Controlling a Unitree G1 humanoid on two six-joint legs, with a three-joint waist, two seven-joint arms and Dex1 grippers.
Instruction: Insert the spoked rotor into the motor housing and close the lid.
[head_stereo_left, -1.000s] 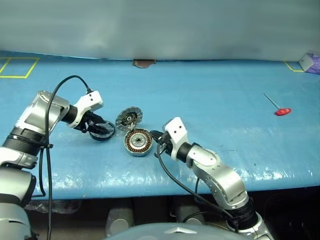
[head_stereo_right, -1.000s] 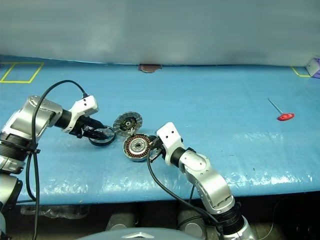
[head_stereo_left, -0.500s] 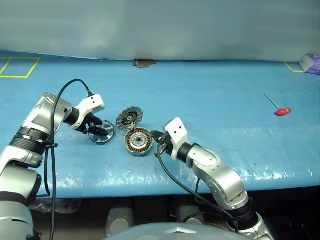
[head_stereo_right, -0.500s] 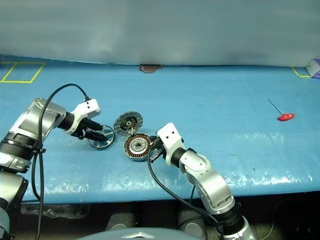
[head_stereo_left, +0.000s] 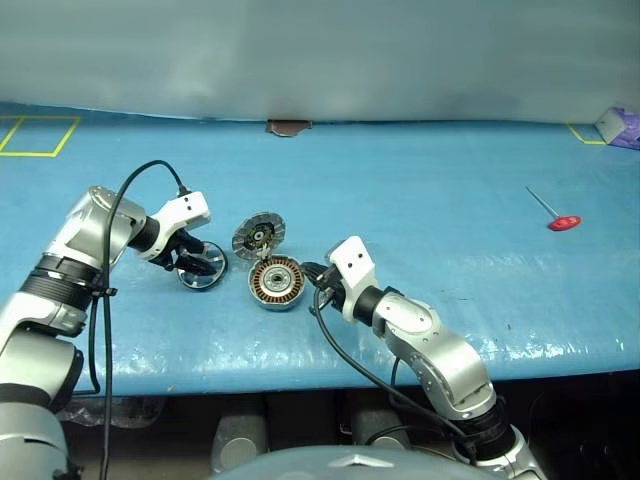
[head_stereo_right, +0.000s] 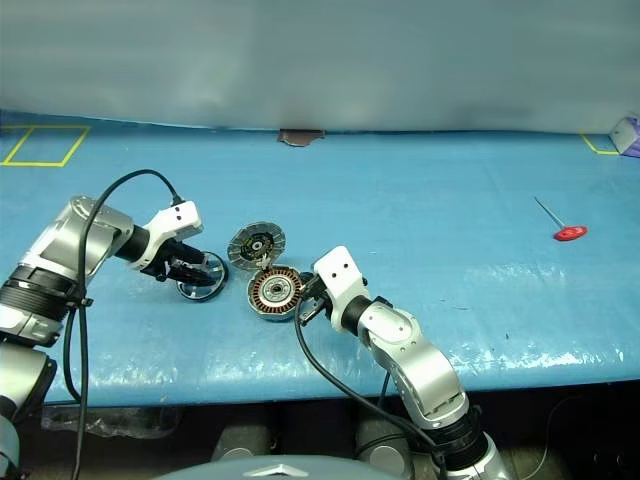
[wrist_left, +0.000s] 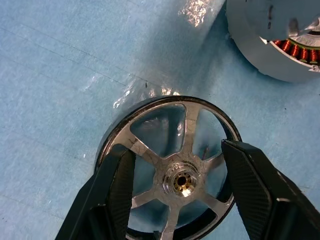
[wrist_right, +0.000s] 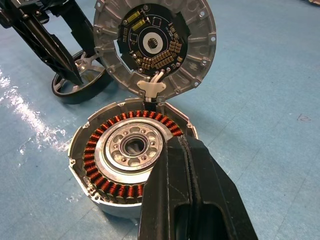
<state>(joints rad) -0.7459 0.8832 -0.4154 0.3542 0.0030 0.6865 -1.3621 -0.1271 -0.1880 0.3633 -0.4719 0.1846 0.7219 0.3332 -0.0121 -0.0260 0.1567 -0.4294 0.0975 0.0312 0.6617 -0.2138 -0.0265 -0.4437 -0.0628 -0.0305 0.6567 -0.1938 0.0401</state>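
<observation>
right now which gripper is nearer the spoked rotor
Left. The left gripper straddles the spoked rotor, a finger on either side of its hub. The right gripper, shut, sits by the motor housing.

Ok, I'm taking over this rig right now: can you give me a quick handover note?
Left gripper: fingers either side of the hub of the spoked rotor, which rests tilted on the blue table; whether they grip it yet is unclear.
Right gripper: shut, holding nothing, its tip at the motor housing rim.
Housing sits right of the rotor, windings exposed; the lid stands open, hinged at its far rim.
Done: housing opened, rotor approached.
Left: lift rotor, seat it in the housing, close the lid.
</observation>
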